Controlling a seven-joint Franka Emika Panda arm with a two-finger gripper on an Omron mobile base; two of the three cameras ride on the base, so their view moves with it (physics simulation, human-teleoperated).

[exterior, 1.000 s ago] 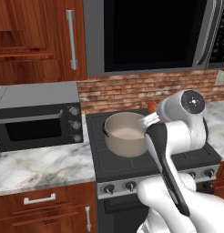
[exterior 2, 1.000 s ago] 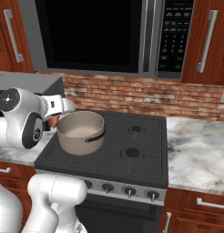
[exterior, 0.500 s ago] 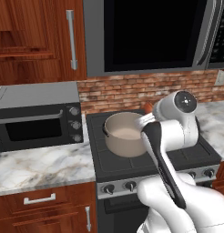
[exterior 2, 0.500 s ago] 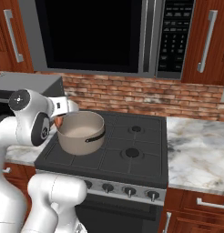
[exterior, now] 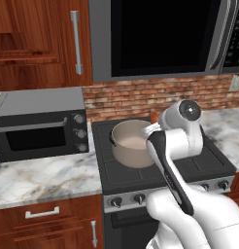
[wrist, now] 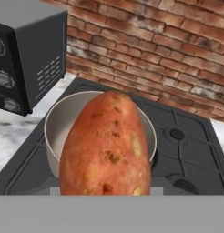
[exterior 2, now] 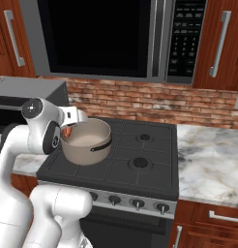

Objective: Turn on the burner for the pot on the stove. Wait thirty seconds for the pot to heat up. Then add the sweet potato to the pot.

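Reddish-orange sweet potato (wrist: 108,144) apparently pinched in gripper (exterior 2: 68,130), centre frame in front of pot (wrist: 57,132); only moving it over pot and dropping left.

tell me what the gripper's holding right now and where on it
The sweet potato, held in front of the pot. It seems gripped at its near end, but the fingertips are hidden, so the exact hold cannot be told.

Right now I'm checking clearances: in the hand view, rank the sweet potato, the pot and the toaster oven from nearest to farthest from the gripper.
1. The sweet potato, directly ahead, looming large in front of the camera.
2. The pot, behind and below it on the stove.
3. The toaster oven, off to the left on the counter.
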